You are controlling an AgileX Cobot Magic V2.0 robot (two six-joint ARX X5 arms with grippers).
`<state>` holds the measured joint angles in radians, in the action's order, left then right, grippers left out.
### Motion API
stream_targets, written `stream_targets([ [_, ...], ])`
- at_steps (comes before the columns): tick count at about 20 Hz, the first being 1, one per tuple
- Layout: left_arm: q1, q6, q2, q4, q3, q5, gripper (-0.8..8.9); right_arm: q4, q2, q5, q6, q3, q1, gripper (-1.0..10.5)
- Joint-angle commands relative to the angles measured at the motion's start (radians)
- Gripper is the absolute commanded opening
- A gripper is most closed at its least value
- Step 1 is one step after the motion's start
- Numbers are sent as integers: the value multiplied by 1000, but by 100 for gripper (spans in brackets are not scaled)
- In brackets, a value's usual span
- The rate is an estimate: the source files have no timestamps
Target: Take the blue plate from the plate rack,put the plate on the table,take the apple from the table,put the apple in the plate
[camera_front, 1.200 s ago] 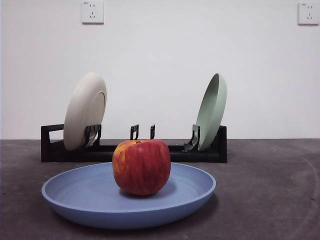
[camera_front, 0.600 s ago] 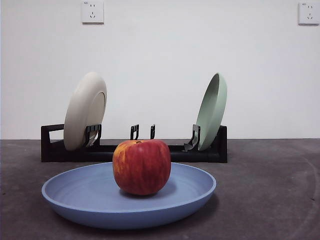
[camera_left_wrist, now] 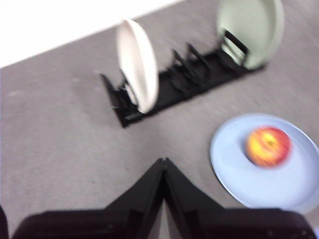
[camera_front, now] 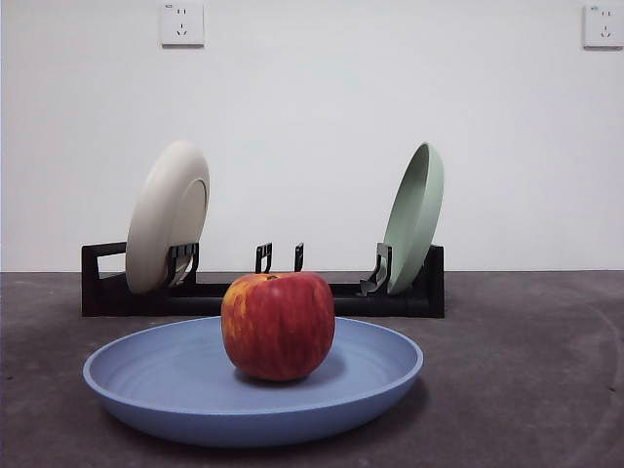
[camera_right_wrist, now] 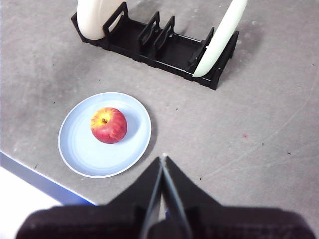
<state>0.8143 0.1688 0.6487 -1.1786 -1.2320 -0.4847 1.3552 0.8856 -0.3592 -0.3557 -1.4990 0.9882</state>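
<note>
Probably a lab or test room, not a home kitchen: a bare white wall (camera_front: 312, 117) with two sockets (camera_front: 182, 22), and a rough grey desk (camera_front: 526, 351) carrying only a plate rack (camera_front: 263, 292) with staged crockery.

grey table (camera_front: 526, 370), blue plate (camera_front: 175, 390), plate rack (camera_front: 97, 288)

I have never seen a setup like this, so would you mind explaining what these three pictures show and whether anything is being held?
It is a two-armed robot at a table. One picture looks level across the table; the other two come from cameras on each wrist. The black wedges are the left gripper and right gripper, both shut and holding nothing, raised away from the objects. An apple sits in the blue plate on the table. Behind, the plate rack holds a cream plate and a green plate.
</note>
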Motion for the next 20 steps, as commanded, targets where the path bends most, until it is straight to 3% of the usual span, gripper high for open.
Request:
stream_targets([
  [1, -170, -232, -106, 208, 189, 133, -4, 19, 1, -1, -8, 4, 1, 1],
  [4, -359, -337, -292, 512, 458, 348, -4, 19, 1, -1, -8, 4, 1, 1],
  [6, -470, -346, -420, 687, 615, 425, -4, 19, 1, -1, -8, 4, 1, 1],
  [9, -617, -348, -589, 815, 792, 546, -4, 19, 1, -1, -8, 4, 1, 1],
  [16, -840, -322, -639, 843, 936, 571, -4, 19, 2, -1, -8, 4, 0, 1],
  [20, -868, -309, -645, 1033, 1043, 571, -4, 19, 2, -1, -8, 4, 0, 1],
])
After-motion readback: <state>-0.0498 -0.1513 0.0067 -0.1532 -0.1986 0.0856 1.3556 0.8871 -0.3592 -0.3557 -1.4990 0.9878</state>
